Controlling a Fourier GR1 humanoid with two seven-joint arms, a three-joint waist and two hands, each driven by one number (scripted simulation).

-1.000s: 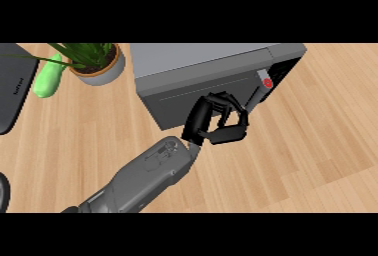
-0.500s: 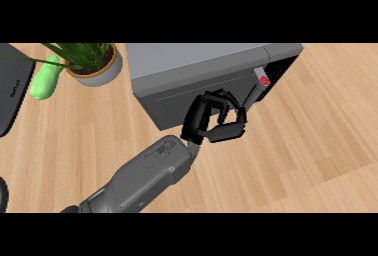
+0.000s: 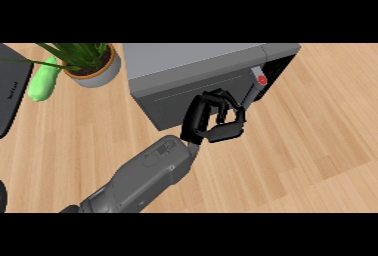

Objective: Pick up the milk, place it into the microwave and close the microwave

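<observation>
Wooden counter [image 3: 295, 150], closed microwave [image 3: 199, 75], potted plant [image 3: 88, 62]

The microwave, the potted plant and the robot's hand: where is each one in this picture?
microwave [image 3: 193, 60]: head view, on its grey top panel.
potted plant [image 3: 102, 75]: head view, on the pot's grey wall.
hand [image 3: 214, 120]: head view, on the black palm, in front of the microwave's door.

The hand [image 3: 214, 119] hides part of the microwave [image 3: 193, 75] front; the milk shows nowhere, perhaps inside.
</observation>
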